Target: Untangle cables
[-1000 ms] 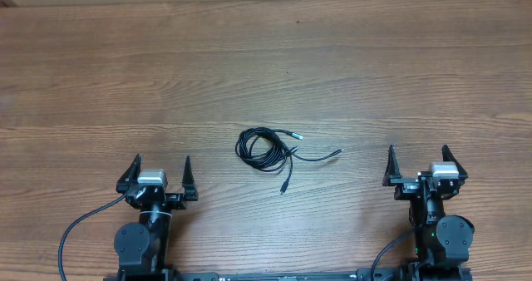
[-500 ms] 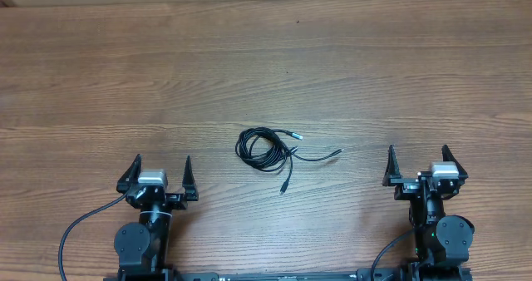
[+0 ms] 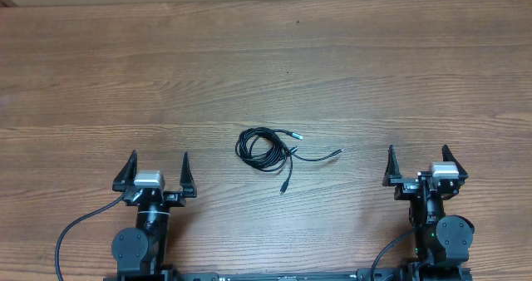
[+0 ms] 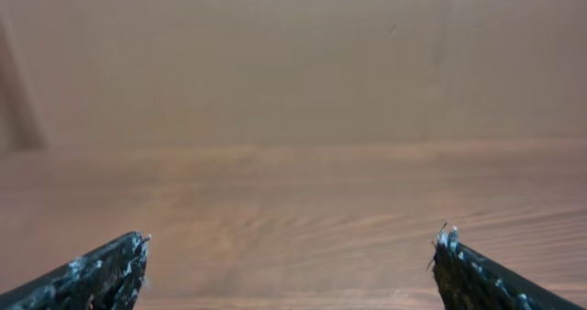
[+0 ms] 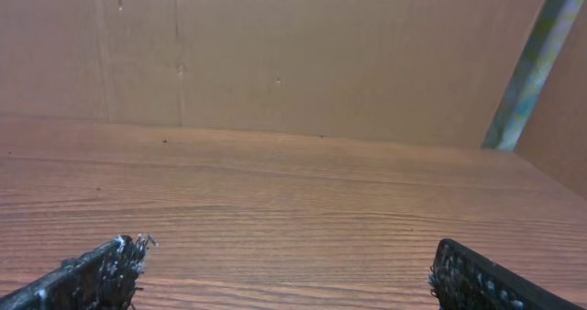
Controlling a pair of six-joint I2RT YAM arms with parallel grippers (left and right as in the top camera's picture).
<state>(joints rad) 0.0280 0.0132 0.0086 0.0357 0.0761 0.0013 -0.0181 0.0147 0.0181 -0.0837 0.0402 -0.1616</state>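
My left hand [image 3: 158,158] rose a touch. It and the right hand [image 3: 418,152] are wide, empty; cables [image 3: 278,155] lie between them, well apart.

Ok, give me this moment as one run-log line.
left gripper: open, empty | right gripper: open, empty | cables: coiled tangle, untouched | untangling: not yet begun

One tangle of cables [image 3: 264,148], two end effectors [image 3: 159,157] [image 3: 418,151], one table [image 3: 125,65]

Open desk [image 3: 266,56] stretches ahead of the left end effector [image 3: 156,169] and the right end effector [image 3: 419,160], both spread wide. Between them, slightly forward and well apart from each, the cables [image 3: 268,150] are the only obstacle.
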